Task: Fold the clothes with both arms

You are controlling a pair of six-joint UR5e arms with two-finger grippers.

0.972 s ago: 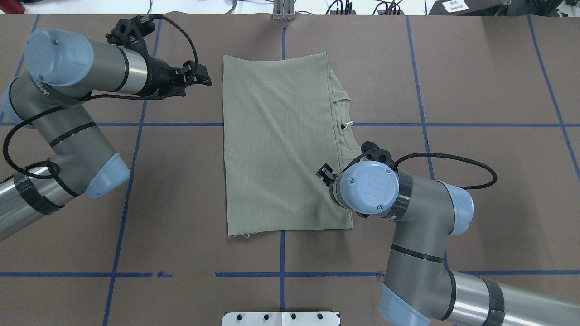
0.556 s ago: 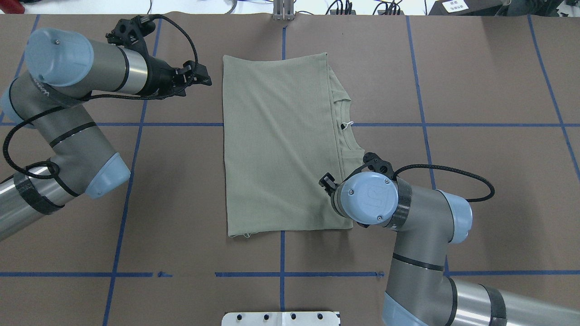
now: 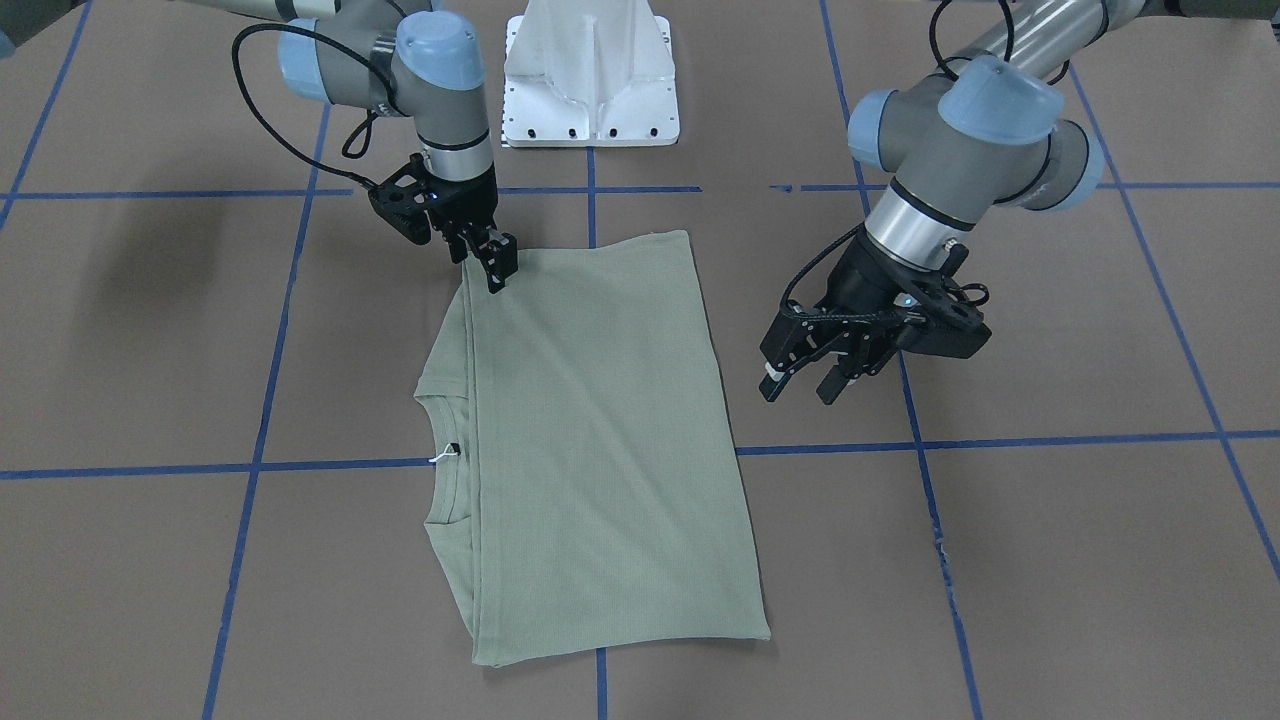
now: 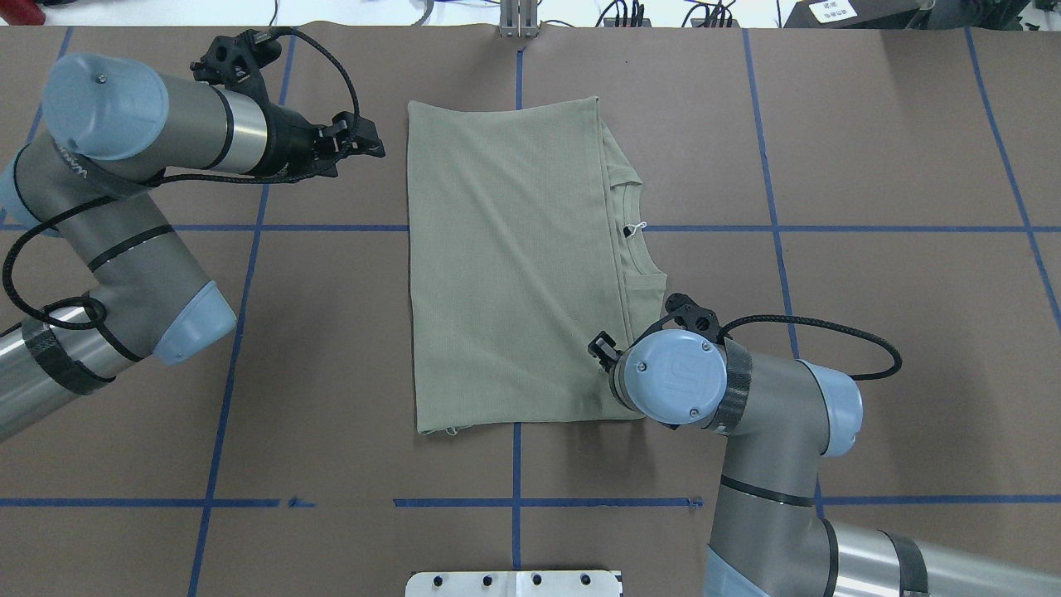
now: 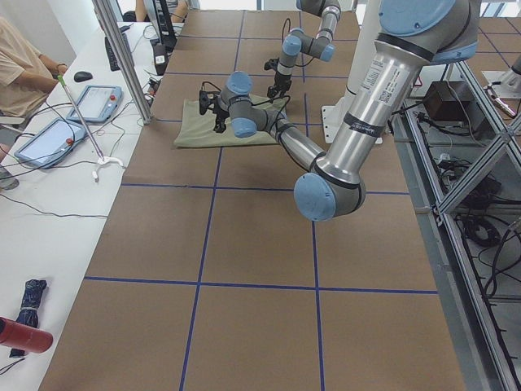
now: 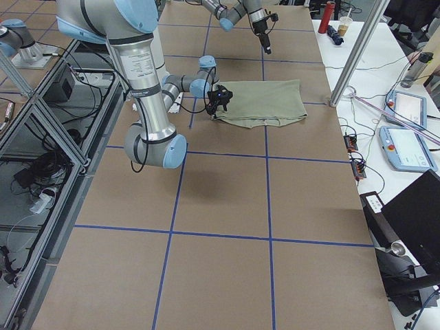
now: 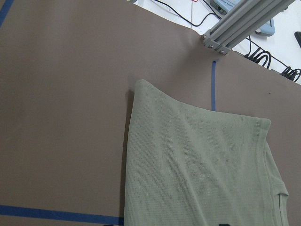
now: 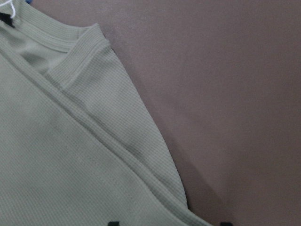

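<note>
The clothes are one sage-green knit shirt (image 3: 600,440) (image 4: 514,265), folded into a tall rectangle on the brown table. Its ribbed collar (image 3: 440,450) and a small white neck label poke out along one long side. My right gripper (image 3: 497,275) points down at the shirt's corner nearest the robot's base. In the right wrist view the shirt's layered edge (image 8: 141,155) runs between two spread fingertips, so this gripper is open. My left gripper (image 3: 797,388) (image 4: 375,146) hovers open and empty beside the opposite long side, apart from the fabric.
A white base pedestal (image 3: 590,90) stands at the robot's edge of the table. Blue tape lines (image 4: 515,464) cross the brown surface. An aluminium post (image 7: 235,26) rises at the far edge. A person (image 5: 20,65) sits at a side desk with tablets (image 5: 49,138).
My right arm has slid along the shirt's collar side toward the corner nearest the base. The left arm has barely moved, and the shirt lies as before.
</note>
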